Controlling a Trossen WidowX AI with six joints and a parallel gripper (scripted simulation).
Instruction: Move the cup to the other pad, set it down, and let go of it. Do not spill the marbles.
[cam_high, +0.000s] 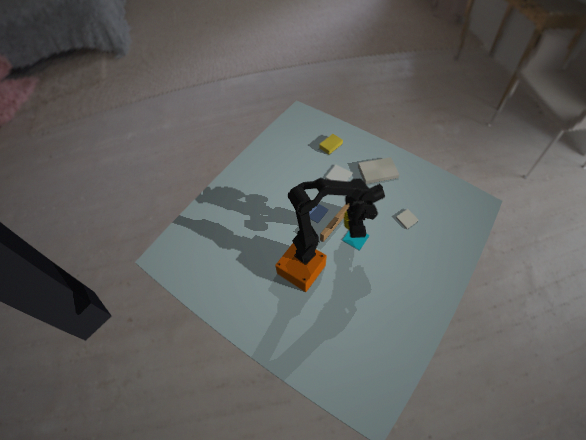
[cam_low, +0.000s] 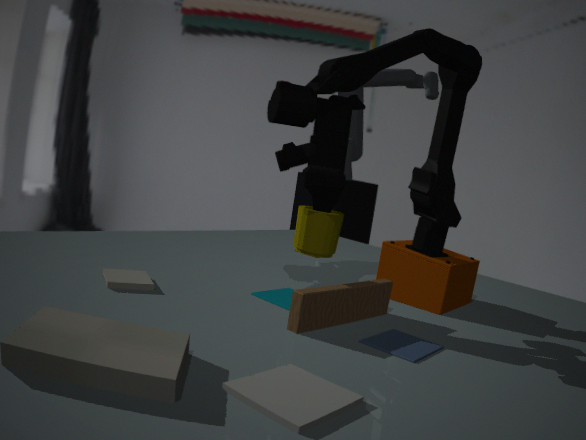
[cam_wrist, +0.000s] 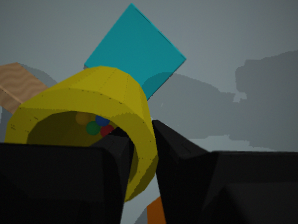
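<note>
One finger inside the rim, one outside: the gripper (cam_wrist: 142, 150) pinches the cup (cam_low: 318, 231) upright above the teal pad (cam_wrist: 135, 50), keeping marbles (cam_wrist: 96, 125) in.

Yellow cup (cam_low: 318, 232) — aloft, over teal pad (cam_low: 276, 296)

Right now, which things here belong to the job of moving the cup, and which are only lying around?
Belong to the job:
- yellow cup, in the gripper
- marbles inside it
- teal pad
- blue pad

Only lying around:
- wooden board
- yellow block
- three pale slabs, e.g.
</note>
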